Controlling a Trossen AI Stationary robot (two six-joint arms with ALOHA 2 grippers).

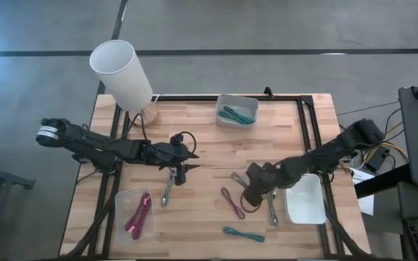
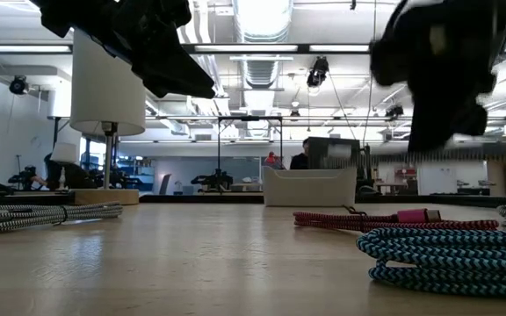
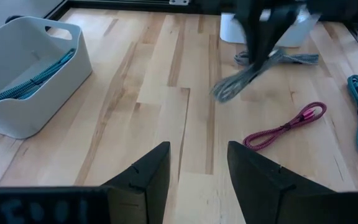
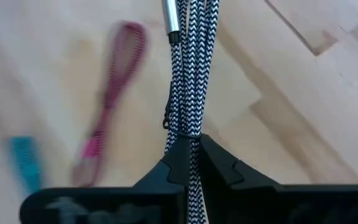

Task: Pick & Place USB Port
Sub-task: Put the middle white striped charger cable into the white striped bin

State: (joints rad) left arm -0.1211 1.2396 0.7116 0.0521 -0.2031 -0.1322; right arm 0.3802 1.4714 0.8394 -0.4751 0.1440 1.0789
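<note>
My right gripper (image 1: 251, 194) (image 4: 190, 140) is shut on a bundled black-and-white braided USB cable (image 4: 188, 68), right of the table's middle and next to an empty white bin (image 1: 305, 197). The left wrist view shows that cable (image 3: 247, 74) below the right gripper. My left gripper (image 1: 183, 168) (image 3: 197, 152) is open and empty above the table's left middle. A second black-and-white cable (image 1: 167, 190) lies flat near it. A pink cable (image 1: 231, 203) and a teal cable (image 1: 243, 233) lie on the wood near the front. My right gripper pinches the black-and-white bundle between its two fingers, several strands together (image 4: 189, 127). The fingers lie across the bundle, whose silver plug end (image 4: 171, 18) points away from them. The bundle is held roughly level, sticking out on both sides of the fingertips (image 3: 229, 87). It is clear of the table.
A white bin with a teal cable (image 1: 236, 110) stands at the far edge. A clear bin with a pink cable (image 1: 138, 214) sits at the front left. A white-shaded lamp (image 1: 122, 72) stands at the far left corner. Another grey cable (image 1: 271, 209) lies beside the empty bin.
</note>
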